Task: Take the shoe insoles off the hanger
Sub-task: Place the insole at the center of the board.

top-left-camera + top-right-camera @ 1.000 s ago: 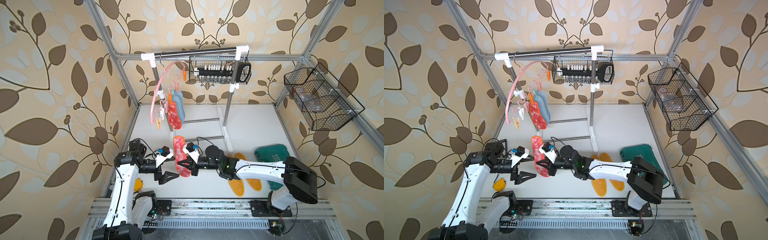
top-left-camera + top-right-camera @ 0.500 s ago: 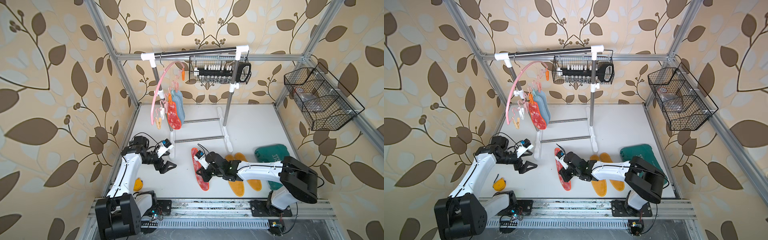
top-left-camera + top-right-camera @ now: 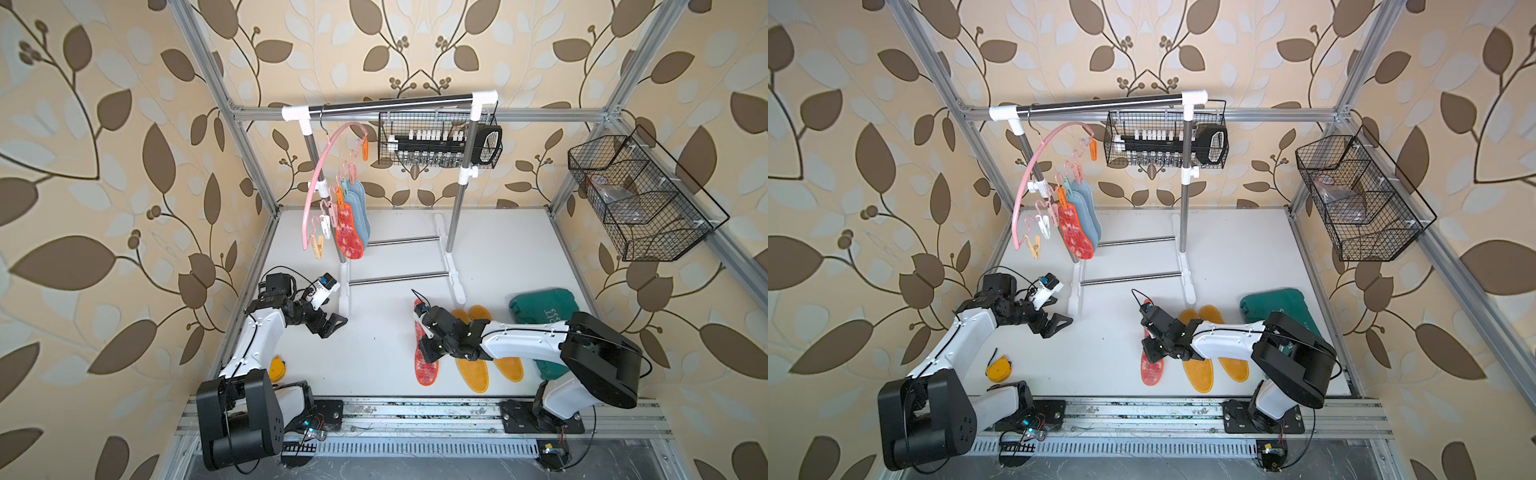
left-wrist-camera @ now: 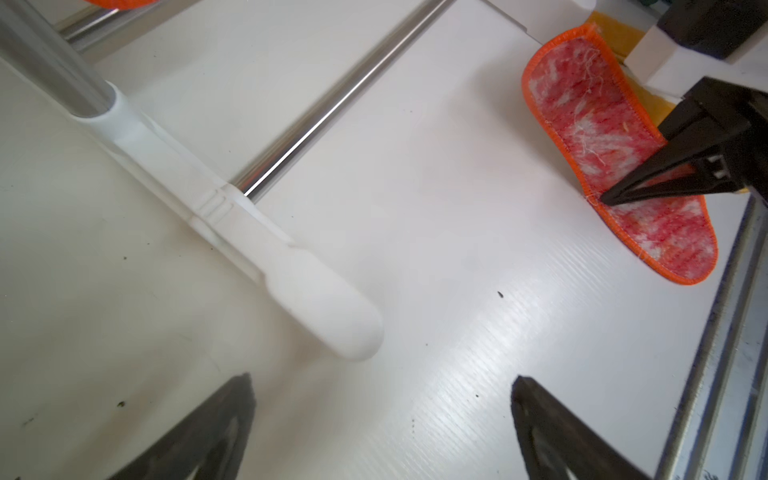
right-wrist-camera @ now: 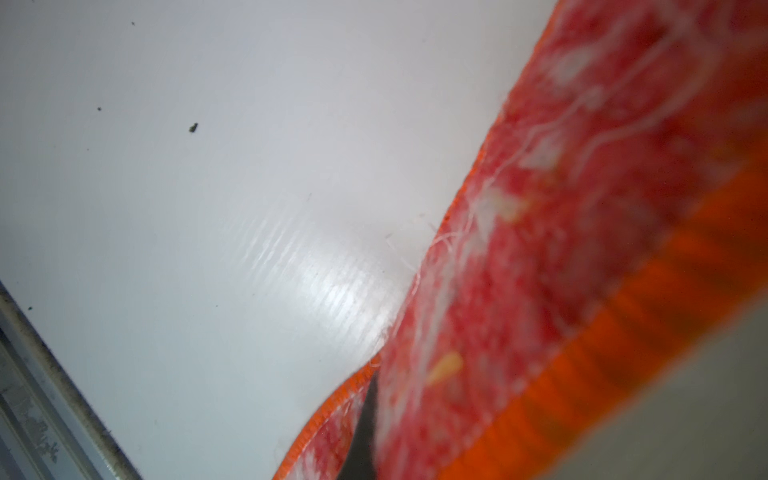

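**A:** Where is the right gripper?

**B:** Low over the table, at about six o'clock if you read the table as a dial in a top view, with twelve at the back wall. Its jaws are clenched on the rim of a red insole, near the middle of its length.

**A:** Is that insole down?

**B:** Partly. In the left wrist view one end lies on the table, while the pinched stretch looks a little raised. It sits just beside the yellow insoles, at their nine o'clock.

**A:** So how should it finish?

**B:** I would lower the last bit until the insole lies flat. Then open the jaws and lift straight up. The surface is fuzzy with loose threads, so a sideways pull could drag it onto the yellow insoles.

**A:** And the left gripper?

**B:** Released, jaws wide, holding nothing. It hovers at eight o'clock beside the foot of the rack.

**A:** What remains?

**B:** The hanger hangs from the rack's bar at eleven o'clock. The other red insole and two grey-blue insoles are clipped to it. The left gripper would have to rise to steady the hanger for the next pull.
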Available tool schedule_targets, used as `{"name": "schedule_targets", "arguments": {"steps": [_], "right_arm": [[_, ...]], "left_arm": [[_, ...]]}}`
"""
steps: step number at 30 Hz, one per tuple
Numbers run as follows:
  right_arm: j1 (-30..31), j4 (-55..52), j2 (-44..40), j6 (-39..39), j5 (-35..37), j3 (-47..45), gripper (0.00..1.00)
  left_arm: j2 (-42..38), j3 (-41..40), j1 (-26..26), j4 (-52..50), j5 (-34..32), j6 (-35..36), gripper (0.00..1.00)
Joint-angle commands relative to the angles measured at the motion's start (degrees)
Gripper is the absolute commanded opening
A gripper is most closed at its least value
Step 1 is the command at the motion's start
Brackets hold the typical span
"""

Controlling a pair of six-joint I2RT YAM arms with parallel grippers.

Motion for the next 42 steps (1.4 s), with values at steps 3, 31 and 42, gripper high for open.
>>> {"name": "schedule_targets", "arguments": {"steps": [3,31,42], "right_arm": [[-3.3,-8.4,1.7,4.5,1.9,-2.3,0.19],[-4.2,-15.5,-6.1,7.9,-0.2,-6.3,0.22],[-4.4,-18.4,-8.9,3.2,-1.9,-8.1,0.22]], "left_arm": [[0.0,0.0,0.5,1.6,-0.9,-1.7,0.99],[0.9,-2.6,0.5,1.6,-3.7,1.7,0.99],[4.3,-1.9,0.5,0.1,-3.7,3.4,0.96]]}}
